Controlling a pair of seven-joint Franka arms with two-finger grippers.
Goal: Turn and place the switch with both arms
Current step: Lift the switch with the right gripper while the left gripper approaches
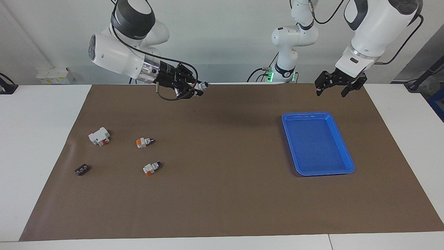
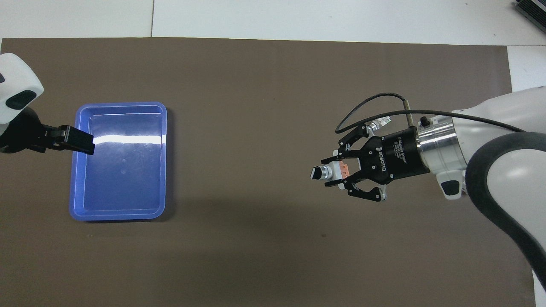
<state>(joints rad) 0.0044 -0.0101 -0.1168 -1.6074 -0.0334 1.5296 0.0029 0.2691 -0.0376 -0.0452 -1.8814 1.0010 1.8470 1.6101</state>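
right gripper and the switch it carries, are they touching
Touching. The overhead view shows the right gripper shut on the switch, fingers on both its sides, knob sticking out past them.

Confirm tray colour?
Blue. The tray is solid blue, no pattern visible, and shows best in the facing view.

**Wide open middle, clutter at the right arm's end**

The brown paper mat [image 1: 222, 194] lies bare across its whole middle, open to a gripper. Toward the left arm's end, a shallow blue plastic tray [image 1: 348, 160] takes up floor space. At the right arm's end a larger white block with a red mark [image 1: 99, 136], two small white-and-orange switches [image 1: 144, 142] [image 1: 151, 168] and a tiny flat black piece [image 1: 82, 169] lie scattered, well apart, with gaps between.
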